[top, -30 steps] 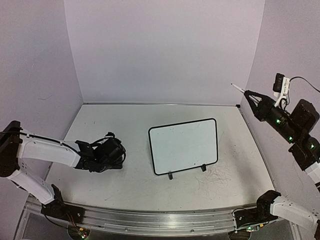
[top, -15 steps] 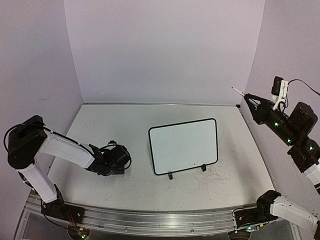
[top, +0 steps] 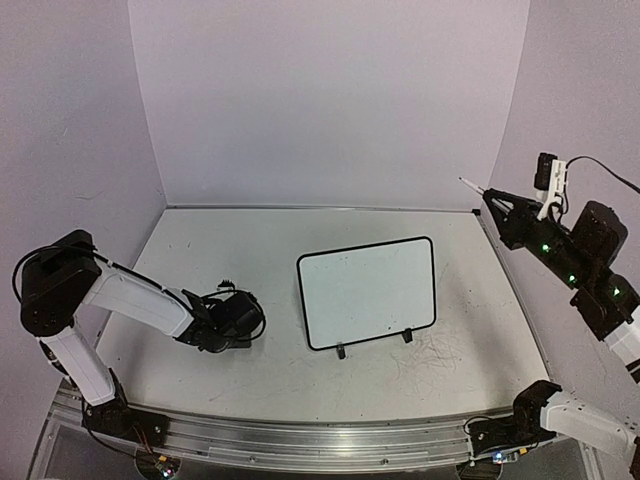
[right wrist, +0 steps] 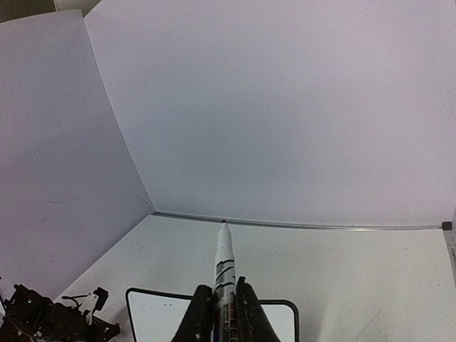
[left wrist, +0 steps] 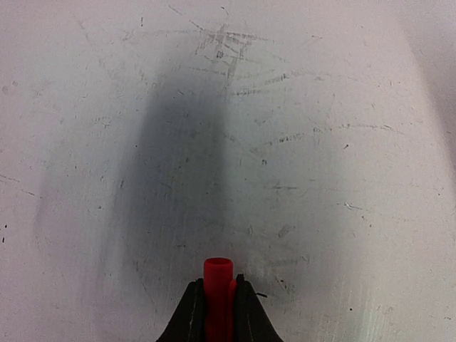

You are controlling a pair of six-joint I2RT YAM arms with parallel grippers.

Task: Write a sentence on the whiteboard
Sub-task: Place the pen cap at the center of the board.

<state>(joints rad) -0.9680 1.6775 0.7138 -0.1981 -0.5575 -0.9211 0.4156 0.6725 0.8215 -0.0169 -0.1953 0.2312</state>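
A: Across the wide white surface point(top: 250, 240), what stands out?

B: Fine grey scuffs and scratches all over it, matte lilac walls on three sides and a ribbed metal rail point(top: 320, 438) along the near edge.

A: And the whiteboard point(top: 368, 292)?

B: It sits right of centre, a smooth white rectangle in a thin black frame with rounded corners. It is turned a little askew to the rail, with two small black clip feet point(top: 341, 351) on its near edge. From above its face looks plain white.

A: How much room is around it?

B: There is bare surface on every side, with a broad open strip between it and the left arm point(top: 130, 297).

A: What about the left jaws?

B: They are low over the surface, well apart from the board, and pinched on a glossy red tubular cap point(left wrist: 218, 274). I cannot tell whether they touch down.

A: And the right arm point(top: 570, 255)?

B: It is raised near the far right corner, high above the board. The right jaws are clamped on a slim white marker point(right wrist: 224, 260) with black printing, whose tip points towards the back wall.
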